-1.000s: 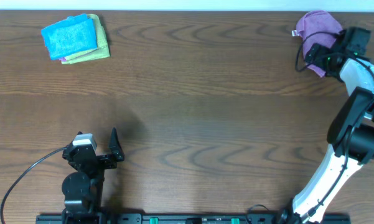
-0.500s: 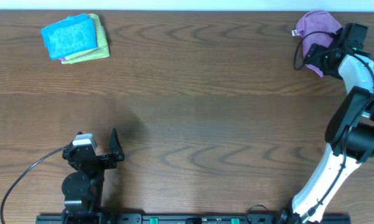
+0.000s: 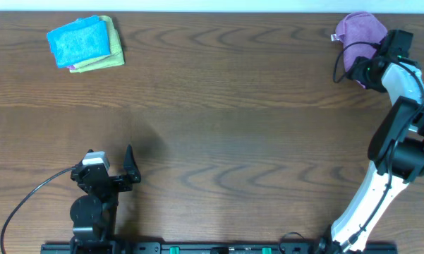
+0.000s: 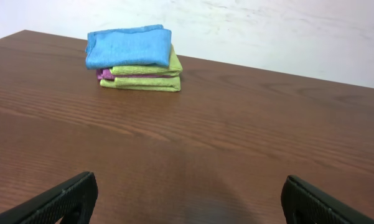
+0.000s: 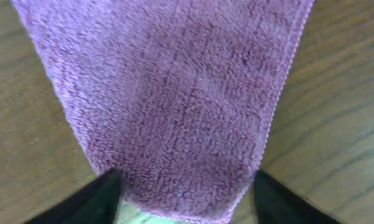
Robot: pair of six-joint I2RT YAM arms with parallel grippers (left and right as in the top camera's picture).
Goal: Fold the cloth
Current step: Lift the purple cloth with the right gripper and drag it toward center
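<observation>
- My right pincer [image 5: 187,200] is down over the cloth [image 5: 174,99] at the far right corner of the tabletop [image 3: 219,120].
- Its two black fingers [image 5: 102,193] stand well apart, one at each side edge of the near end of the cloth, so the purple band lies between them.
- The cloth looks flat on the wood between the tips rather than squeezed up. I cannot tell whether the tips press on it, and nothing is lifted.
- From overhead the cloth is a small rumpled purple heap close to the back edge of the tabletop. A small white tag [image 3: 335,37] sticks out on its left side, and my right wrist covers its near right part.
- My left pincer [image 4: 187,205] sits well above the near left of the tabletop with its jaws spread wide. There is only bare wood between them and it has hold of nothing.
- A folded stack lies at the far left corner, well apart from both pincers and from the purple cloth. It has a blue cloth [image 4: 129,45] on top and yellow-green cloths [image 4: 146,78] beneath, with a thin purple layer showing between the green ones.
</observation>
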